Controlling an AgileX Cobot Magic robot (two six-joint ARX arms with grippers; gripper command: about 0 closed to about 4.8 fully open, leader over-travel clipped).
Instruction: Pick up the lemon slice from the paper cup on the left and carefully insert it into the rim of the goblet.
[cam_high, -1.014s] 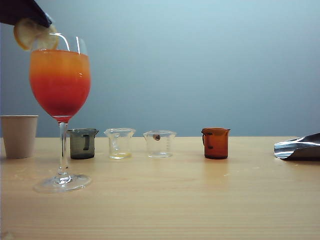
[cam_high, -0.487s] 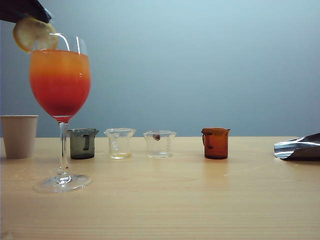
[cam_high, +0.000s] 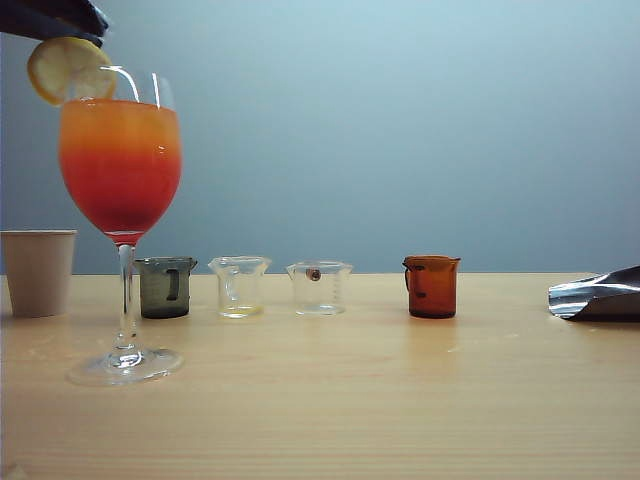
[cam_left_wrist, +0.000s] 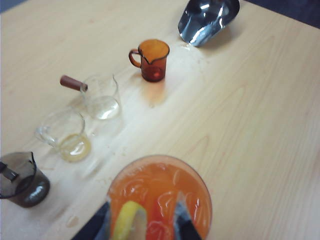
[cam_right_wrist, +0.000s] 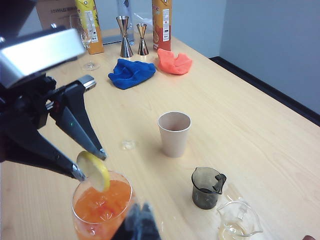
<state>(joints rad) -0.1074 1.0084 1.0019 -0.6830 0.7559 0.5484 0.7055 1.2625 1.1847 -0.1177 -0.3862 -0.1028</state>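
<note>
The goblet (cam_high: 120, 160) stands at the left, filled with an orange-to-red drink. The lemon slice (cam_high: 62, 68) sits upright on its rim, on the side away from the beakers. My left gripper (cam_high: 75, 20) hovers just above the slice, open. In the right wrist view its two fingers (cam_right_wrist: 100, 150) straddle the lemon slice (cam_right_wrist: 93, 171) with a gap. In the left wrist view the lemon slice (cam_left_wrist: 129, 220) stands between the spread jaws over the goblet (cam_left_wrist: 160, 190). The paper cup (cam_high: 38, 272) stands behind at the far left. My right gripper (cam_right_wrist: 140, 222) is a dark blur beside the goblet (cam_right_wrist: 100, 210), shut.
Behind the goblet stands a row of a grey beaker (cam_high: 166, 287), two clear beakers (cam_high: 240, 286) (cam_high: 320, 288) and an amber beaker (cam_high: 432, 286). A shiny metal scoop (cam_high: 598, 294) lies at the far right. Blue (cam_right_wrist: 131, 72) and orange (cam_right_wrist: 174, 61) cloths lie farther back.
The left gripper's jaws have widened and it has lifted a little off the lemon slice, which stays on the goblet's rim. The right arm has not moved.
</note>
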